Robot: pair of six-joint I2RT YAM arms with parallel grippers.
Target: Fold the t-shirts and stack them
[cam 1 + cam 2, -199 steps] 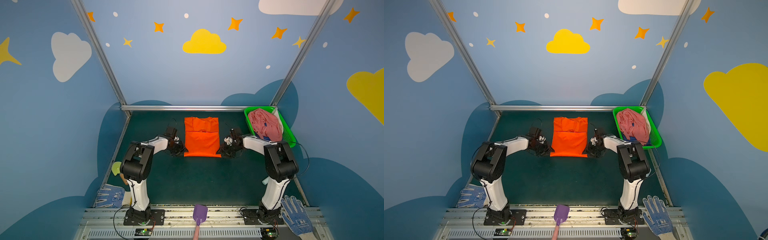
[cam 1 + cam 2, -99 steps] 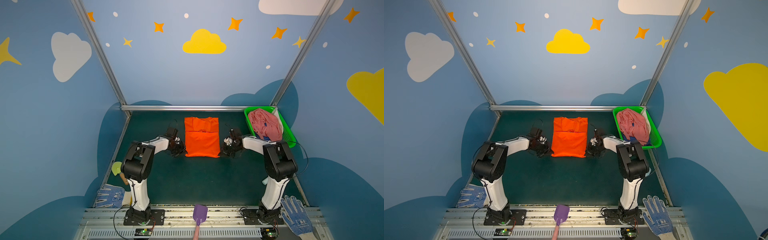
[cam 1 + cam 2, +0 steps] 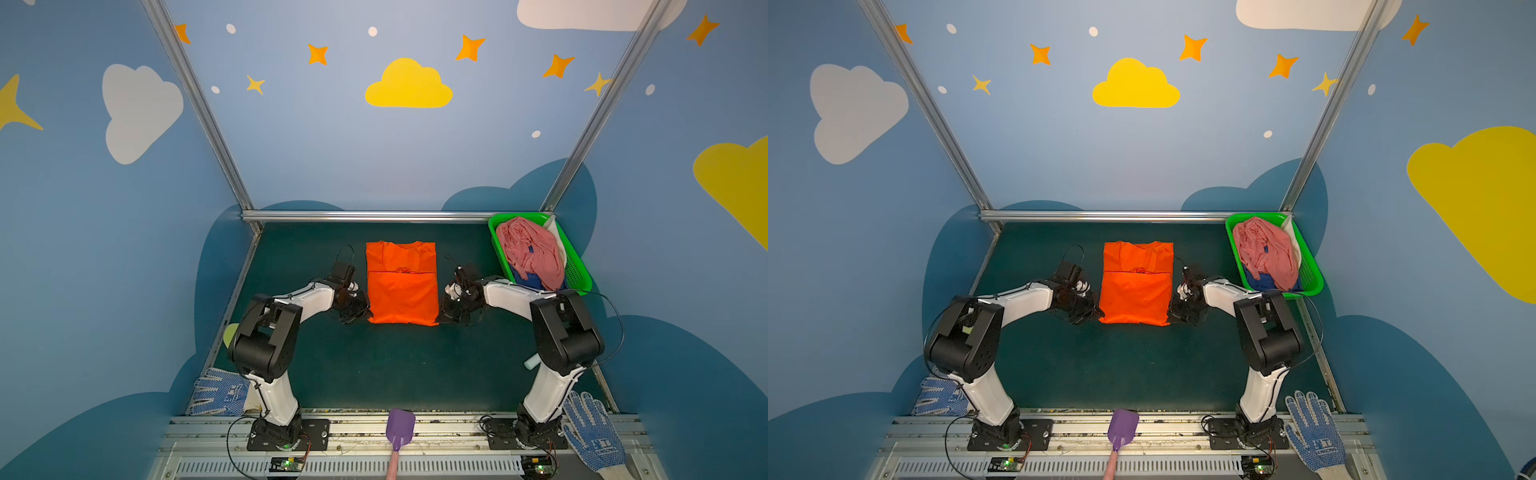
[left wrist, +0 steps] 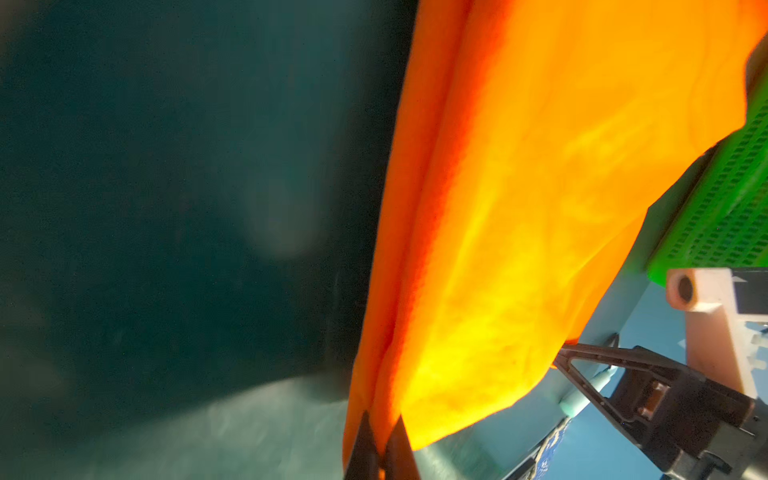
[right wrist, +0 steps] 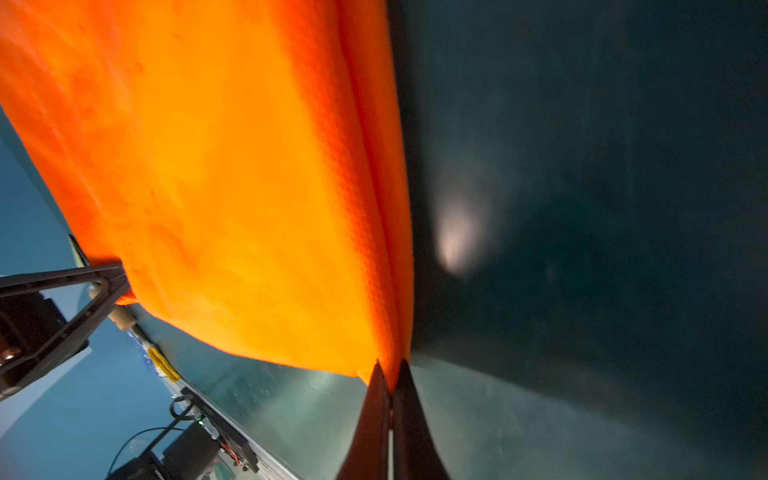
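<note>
Here each arm's jaws pinch a near corner of the orange shirt (image 3: 402,286)

1. Left arm (image 3: 307,297): elbow bent, forearm reaching low and inward; left hand (image 3: 365,316) pinched shut on orange shirt (image 3: 402,291), near corner.
2. Right arm (image 3: 511,295): mirrored pose; right hand (image 3: 441,319) pinched shut on the opposite near corner.

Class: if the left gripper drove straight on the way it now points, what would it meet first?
The orange t-shirt: the left gripper is shut on its near corner, so it would probably only push into more of that folded cloth.
</note>
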